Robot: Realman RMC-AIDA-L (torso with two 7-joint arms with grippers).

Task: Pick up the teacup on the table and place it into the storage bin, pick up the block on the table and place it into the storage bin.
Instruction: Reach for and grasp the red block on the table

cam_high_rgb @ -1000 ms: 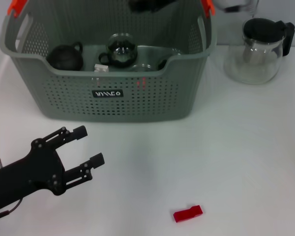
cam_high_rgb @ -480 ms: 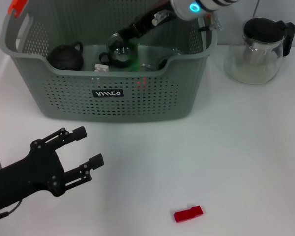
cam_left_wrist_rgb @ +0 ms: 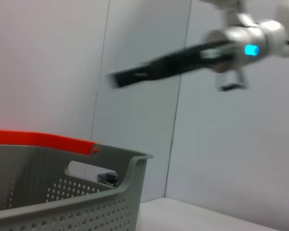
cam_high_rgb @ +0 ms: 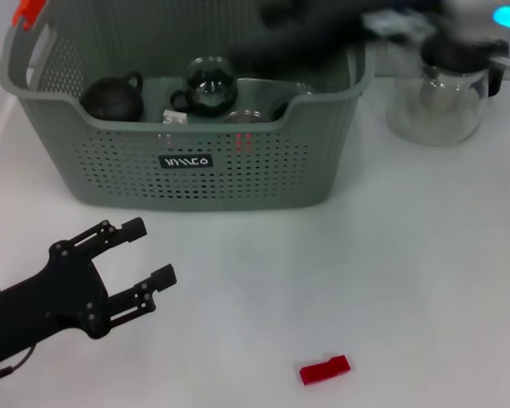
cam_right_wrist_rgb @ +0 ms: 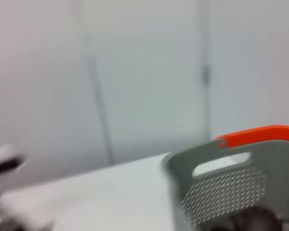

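Observation:
The grey-green perforated storage bin (cam_high_rgb: 187, 161) stands at the back of the white table; it also shows in the left wrist view (cam_left_wrist_rgb: 62, 211) and the right wrist view (cam_right_wrist_rgb: 216, 192). A glass teacup (cam_high_rgb: 210, 85) with a dark handle sits inside it. A small red block (cam_high_rgb: 325, 369) lies on the table near the front edge. My right gripper (cam_high_rgb: 276, 15) is a dark blur above the bin's back rim, and it also shows in the left wrist view (cam_left_wrist_rgb: 118, 78). My left gripper (cam_high_rgb: 153, 250) is open and empty at the front left, well left of the block.
A glass teapot (cam_high_rgb: 442, 85) with a black lid stands right of the bin. A black round teapot (cam_high_rgb: 112, 98) and other small items lie in the bin. The bin has orange handle clips (cam_high_rgb: 27, 12).
Half a second ago my right arm reached down into the bin beside the glass teacup. It has now lifted up and away to the right. The left arm has barely moved.

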